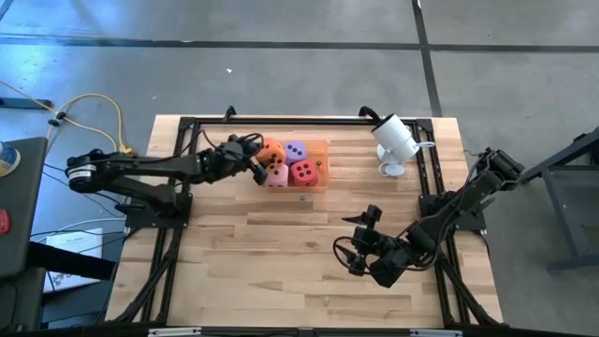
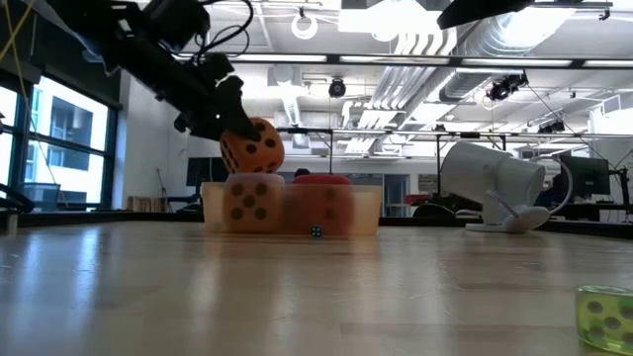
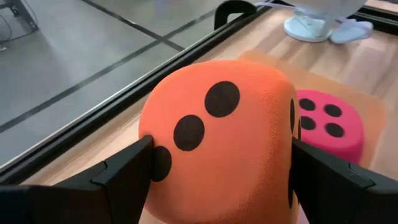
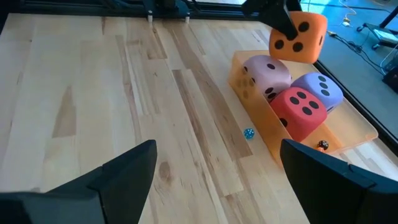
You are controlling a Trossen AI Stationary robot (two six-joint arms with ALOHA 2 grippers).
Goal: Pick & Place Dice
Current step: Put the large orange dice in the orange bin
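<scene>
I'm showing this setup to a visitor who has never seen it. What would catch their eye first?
Probably the orange die, gripped between the fingers of the left gripper and raised above the far end of the orange tray. In the tray sit the pink die, the purple die and the red die, packed close together. The right gripper waits open over bare table, nearer the front.

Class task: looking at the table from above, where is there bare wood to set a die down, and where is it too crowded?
Free: the wide bare wood in front of the tray, between the left end effector and the right end effector, apart from a tiny blue die. Crowded: the tray, filled by the pink die, red die and purple die, with the orange die held above.
</scene>
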